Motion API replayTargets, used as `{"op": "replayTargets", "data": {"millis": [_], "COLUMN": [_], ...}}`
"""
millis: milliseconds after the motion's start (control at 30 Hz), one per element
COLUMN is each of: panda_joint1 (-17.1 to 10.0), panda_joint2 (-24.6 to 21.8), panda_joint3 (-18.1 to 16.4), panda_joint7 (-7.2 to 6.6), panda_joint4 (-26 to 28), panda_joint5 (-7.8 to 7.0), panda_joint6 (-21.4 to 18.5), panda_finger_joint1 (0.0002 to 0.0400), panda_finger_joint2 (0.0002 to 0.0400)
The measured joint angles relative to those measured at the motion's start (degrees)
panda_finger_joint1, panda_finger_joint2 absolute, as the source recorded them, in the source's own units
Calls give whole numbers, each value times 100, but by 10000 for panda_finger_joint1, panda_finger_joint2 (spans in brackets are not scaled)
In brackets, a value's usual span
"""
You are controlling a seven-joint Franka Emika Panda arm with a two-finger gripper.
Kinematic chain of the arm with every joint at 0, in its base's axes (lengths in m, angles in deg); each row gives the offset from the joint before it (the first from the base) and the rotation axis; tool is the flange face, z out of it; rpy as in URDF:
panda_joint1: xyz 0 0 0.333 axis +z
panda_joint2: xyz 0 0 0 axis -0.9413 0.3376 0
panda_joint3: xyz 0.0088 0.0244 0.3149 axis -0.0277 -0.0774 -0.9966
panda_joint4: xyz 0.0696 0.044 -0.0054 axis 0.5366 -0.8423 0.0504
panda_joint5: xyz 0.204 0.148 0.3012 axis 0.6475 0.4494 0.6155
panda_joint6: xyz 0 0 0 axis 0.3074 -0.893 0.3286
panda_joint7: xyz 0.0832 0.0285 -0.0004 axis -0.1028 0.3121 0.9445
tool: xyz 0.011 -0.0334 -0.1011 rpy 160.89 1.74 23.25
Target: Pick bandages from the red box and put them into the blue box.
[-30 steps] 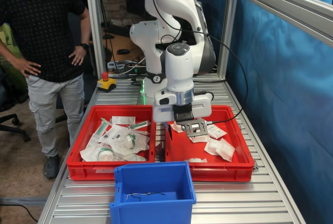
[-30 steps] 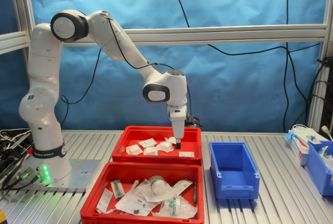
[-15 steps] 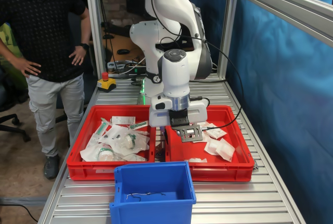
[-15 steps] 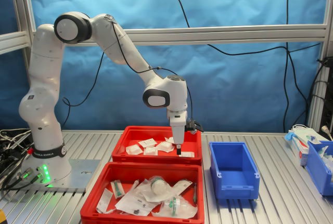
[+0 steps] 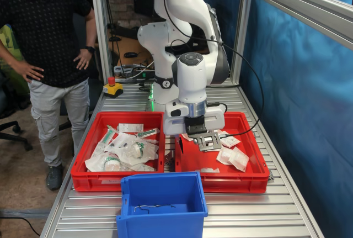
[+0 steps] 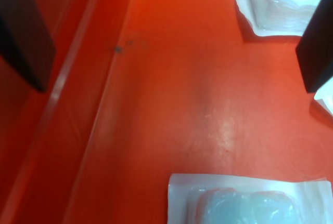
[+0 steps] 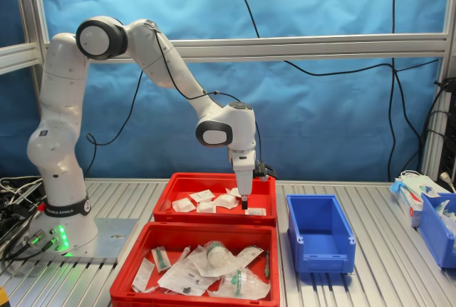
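Single white arm [image 7: 153, 47] bent down over the red box [image 5: 251, 173], with the fingers [image 5: 205, 141] lowered inside it near the wall closest to the twin red crate [image 5: 80, 163]. Fingers [image 6: 23, 31] spread wide apart in the wrist view, gripping nothing; bare red floor between them. One bandage [image 6: 250, 203] lying flat on the floor of the red box just ahead of the fingers, not touched; a second packet [image 6: 276, 3] beside the opposite dark finger.

More bandages [image 5: 234, 158] scattered flat across the floor of the red box, toward the first exterior view's right of the fingers. In the second exterior view, several packets [image 7: 203, 201] lying toward the second exterior view's left of the fingers and one [image 7: 255, 211] just beside the fingertips, close to the near wall.

Twin red crate close beside the red box, filled with larger clear packs and rolls [image 5: 128, 152].

Blue box [image 5: 165, 218] standing on the ribbed metal counter [image 5: 259, 216] in front of both red crates in the first exterior view; only a thin dark wire [image 5: 151, 207] on its floor, no bandage inside.

Person in a dark shirt [image 5: 47, 28] standing beside the counter, hands on hips.
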Motion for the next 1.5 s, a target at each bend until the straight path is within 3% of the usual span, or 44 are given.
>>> {"op": "replayTargets", "data": {"millis": [1500], "panda_joint1": [85], "panda_joint2": [0], "panda_joint3": [-117], "panda_joint7": [0], "panda_joint4": [-71], "panda_joint5": [0], "panda_joint6": [8], "panda_finger_joint1": [400], "panda_finger_joint2": [400]}}
